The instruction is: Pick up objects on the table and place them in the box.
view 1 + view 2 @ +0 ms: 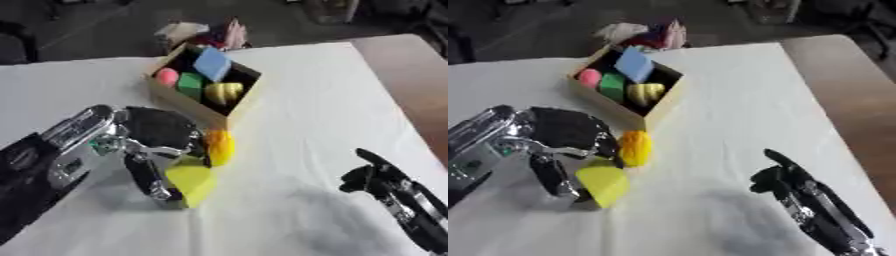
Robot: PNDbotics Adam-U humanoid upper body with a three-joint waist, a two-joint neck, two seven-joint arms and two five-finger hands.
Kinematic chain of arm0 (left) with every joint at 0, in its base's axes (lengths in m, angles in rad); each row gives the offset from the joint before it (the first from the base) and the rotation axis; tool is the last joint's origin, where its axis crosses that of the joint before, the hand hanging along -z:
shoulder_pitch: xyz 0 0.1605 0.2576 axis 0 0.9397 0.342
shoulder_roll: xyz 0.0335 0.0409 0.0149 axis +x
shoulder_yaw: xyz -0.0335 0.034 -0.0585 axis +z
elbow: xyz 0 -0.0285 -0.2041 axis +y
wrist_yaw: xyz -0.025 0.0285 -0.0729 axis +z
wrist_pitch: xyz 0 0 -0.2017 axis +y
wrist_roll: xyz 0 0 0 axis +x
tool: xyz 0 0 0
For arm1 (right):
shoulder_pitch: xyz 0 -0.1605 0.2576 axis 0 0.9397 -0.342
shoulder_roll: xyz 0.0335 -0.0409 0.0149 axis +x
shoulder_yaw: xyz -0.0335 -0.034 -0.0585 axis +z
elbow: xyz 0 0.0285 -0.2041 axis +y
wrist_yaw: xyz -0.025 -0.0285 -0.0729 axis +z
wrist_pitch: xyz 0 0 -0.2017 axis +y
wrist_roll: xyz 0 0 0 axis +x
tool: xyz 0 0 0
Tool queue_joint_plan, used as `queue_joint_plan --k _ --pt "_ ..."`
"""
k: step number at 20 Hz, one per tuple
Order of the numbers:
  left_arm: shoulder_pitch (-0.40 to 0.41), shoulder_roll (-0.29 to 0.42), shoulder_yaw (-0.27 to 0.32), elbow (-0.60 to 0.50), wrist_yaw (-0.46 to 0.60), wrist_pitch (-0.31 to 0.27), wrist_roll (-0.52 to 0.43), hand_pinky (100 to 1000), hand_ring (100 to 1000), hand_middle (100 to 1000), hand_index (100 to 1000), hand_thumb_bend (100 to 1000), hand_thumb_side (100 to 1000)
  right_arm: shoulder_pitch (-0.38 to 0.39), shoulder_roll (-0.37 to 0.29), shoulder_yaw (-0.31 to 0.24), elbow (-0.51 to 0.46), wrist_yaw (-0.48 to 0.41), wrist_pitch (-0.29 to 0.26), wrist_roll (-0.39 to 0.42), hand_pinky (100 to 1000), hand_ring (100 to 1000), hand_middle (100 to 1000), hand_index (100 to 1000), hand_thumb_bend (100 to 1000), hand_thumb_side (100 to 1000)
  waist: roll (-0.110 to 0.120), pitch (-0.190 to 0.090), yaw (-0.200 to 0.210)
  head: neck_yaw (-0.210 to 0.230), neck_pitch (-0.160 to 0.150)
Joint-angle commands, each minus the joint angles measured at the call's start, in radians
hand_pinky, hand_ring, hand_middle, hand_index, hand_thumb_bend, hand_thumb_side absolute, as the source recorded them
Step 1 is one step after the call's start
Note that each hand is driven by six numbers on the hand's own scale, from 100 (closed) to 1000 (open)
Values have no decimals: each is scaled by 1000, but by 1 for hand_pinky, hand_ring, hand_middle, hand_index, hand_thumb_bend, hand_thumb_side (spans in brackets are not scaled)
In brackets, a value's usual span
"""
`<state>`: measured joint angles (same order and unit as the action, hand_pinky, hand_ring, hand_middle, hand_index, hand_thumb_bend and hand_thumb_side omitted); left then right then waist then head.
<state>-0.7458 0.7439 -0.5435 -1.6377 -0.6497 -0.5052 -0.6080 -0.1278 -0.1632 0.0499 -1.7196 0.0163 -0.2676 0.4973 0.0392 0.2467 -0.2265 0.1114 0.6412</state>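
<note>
Fingers point(144, 175) of the left hand point(153, 135) curl down around a yellow block point(194, 181), with the thumb side pressed against its near face — the block sits between them, low over the white worktop point(306, 125) or resting on it; which of the two cannot be told. Just beyond the block, touching the same hand's far fingertips, lies a rounded orange-yellow piece point(220, 146) on the cloth.

Lower right, the right hand point(785, 182) shows with its dark fingers open and spread, holding nothing, well apart from the other things.

Farther back stands the box point(229, 114), a pale wooden tray with a dark inside, set askew near the worktop's far edge. Four things lie in it: a pink ball point(166, 76) at the left end, a green block point(191, 84) beside it, a ridged yellow piece point(224, 91) toward the near right corner, and a light blue block point(213, 64) leaning tilted over the far side.

Behind the box, off the worktop's edge — a small heap of pink and white stuff point(210, 32) that cannot be made out.
</note>
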Motion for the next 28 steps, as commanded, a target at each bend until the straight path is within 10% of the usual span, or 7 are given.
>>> queue_joint_plan --k 1,15,28 --pt "-22 67 71 -35 45 -8 -19 771 653 532 801 266 327 -4 -10 -6 -8 7 1 -3 717 678 674 1000 100 748 -1 -17 4 -8 -12" --pt "-203 -111 426 319 -163 235 216 761 648 580 821 100 220 4 -4 -2 -4 5 3 -5 716 678 673 1000 100 765 -15 -23 10 -7 -10" --pt "-274 -273 323 572 -246 359 456 767 684 675 862 100 230 -1 3 14 -4 -2 9 7 715 676 672 1000 100 786 -22 -18 -12 15 -6"
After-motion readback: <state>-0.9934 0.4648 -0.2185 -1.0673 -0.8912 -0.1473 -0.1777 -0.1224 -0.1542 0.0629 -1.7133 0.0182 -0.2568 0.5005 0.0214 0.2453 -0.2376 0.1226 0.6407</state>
